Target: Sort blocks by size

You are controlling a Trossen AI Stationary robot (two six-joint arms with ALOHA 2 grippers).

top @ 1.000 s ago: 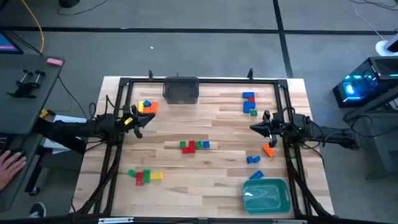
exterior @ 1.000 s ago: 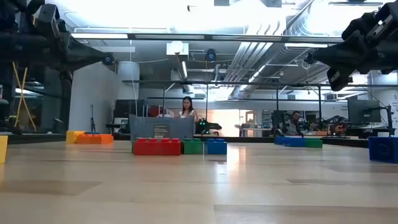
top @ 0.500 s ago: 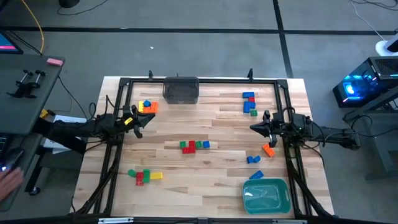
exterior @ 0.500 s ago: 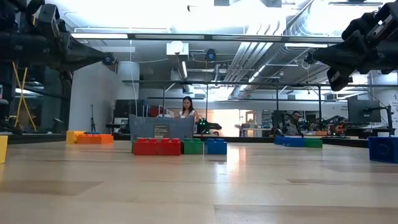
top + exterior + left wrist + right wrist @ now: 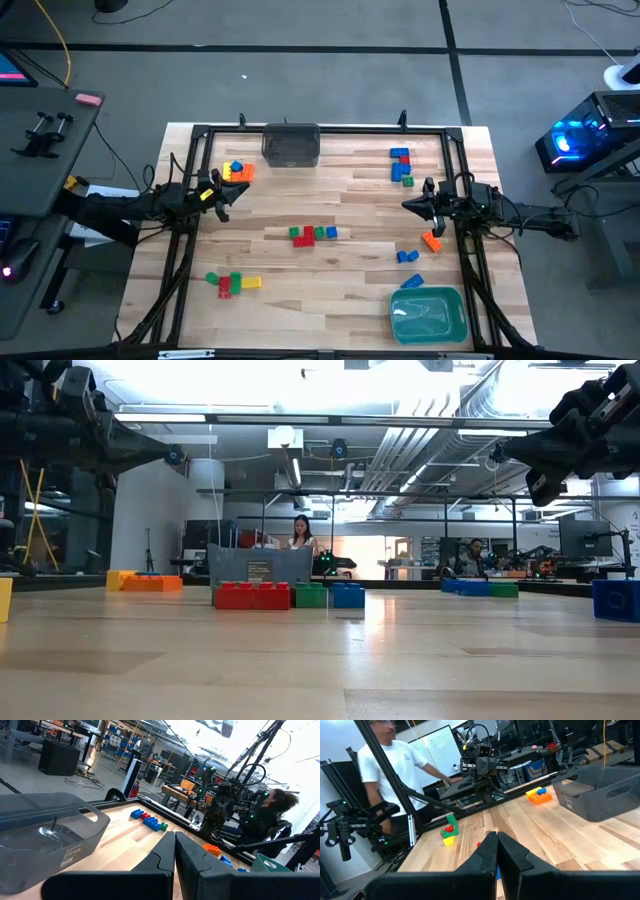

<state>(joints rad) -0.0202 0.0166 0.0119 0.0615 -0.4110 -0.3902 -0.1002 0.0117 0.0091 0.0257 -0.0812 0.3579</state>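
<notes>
The blocks lie in loose groups on the wooden table: orange, blue and yellow point(image 5: 236, 172) at the far left, blue, red and green point(image 5: 401, 166) at the far right, a red-green-blue row point(image 5: 312, 234) in the middle, green, red and yellow point(image 5: 233, 283) at the near left, and an orange point(image 5: 432, 240) and two blue ones point(image 5: 407, 256) at the right. My left gripper point(image 5: 223, 203) hovers shut at the table's left edge, above the table. My right gripper point(image 5: 410, 205) hovers shut at the right edge. Both point level toward the middle, fingers point(image 5: 174, 840) point(image 5: 497, 840) together, holding nothing.
A dark grey bin point(image 5: 291, 146) stands at the far edge, middle. A teal tray point(image 5: 428, 313) sits at the near right corner. A black frame point(image 5: 320, 128) runs around the table. People stand beyond the table in the wrist views. Bare wood lies between the block groups.
Both arms and all blocks have stayed still. A person's hand beside the table's left, off the table, has drawn back out of the high view.
</notes>
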